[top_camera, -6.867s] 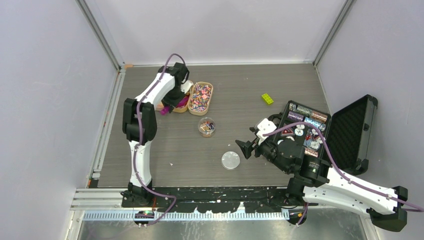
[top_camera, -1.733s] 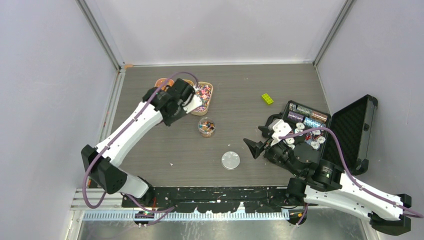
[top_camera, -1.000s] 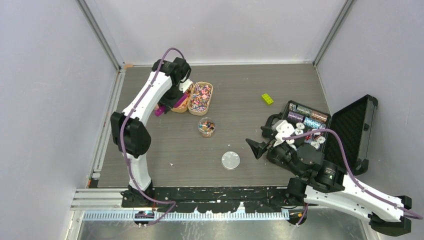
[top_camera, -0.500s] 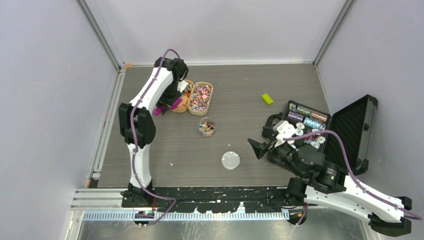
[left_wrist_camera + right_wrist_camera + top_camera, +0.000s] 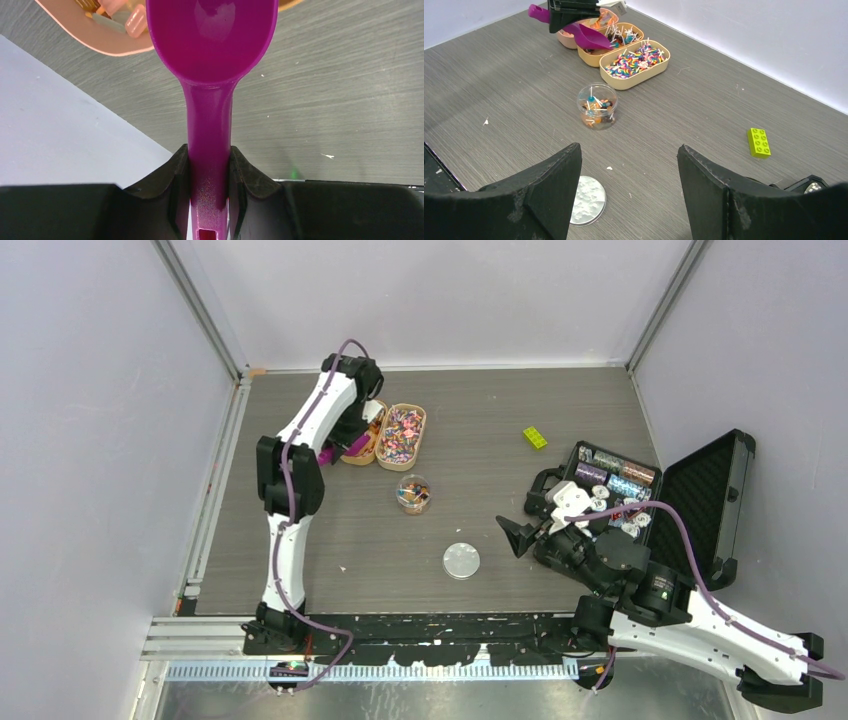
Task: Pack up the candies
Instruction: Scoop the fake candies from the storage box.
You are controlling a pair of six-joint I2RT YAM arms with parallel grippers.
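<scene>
Although the chips (image 5: 612, 502) in the open black case (image 5: 712, 502) bear printed faces, their markings are too small to be read. Three oval trays are shown side by side at the far left of the table (image 5: 500, 405). The rightmost tray (image 5: 634, 84) is filled with mixed candies (image 5: 636, 59) in pink, blue, white and red wrappers. The middle tray (image 5: 589, 61) holds darker sweets on white sticks, and orange sweets are seen in the farthest tray (image 5: 565, 41). A small clear jar (image 5: 597, 106) is placed upright on the table, near the trays and apart from them, and is partly filled with orange and mixed sweets. Its round clear lid (image 5: 588, 200) is laid flat on the table, well apart from the jar and nearer the arm bases. A yellow-green brick (image 5: 759, 142) is seen alone between the trays and the case. The handle of a magenta scoop (image 5: 212, 35) is clamped between the fingers of the left gripper (image 5: 210, 165). Its bowl is shown bare and is held over the rim of the middle tray; contact with the tray cannot be told. The fingers of the right gripper (image 5: 629, 150) are spread wide above the table beside the case, with nothing between them.
</scene>
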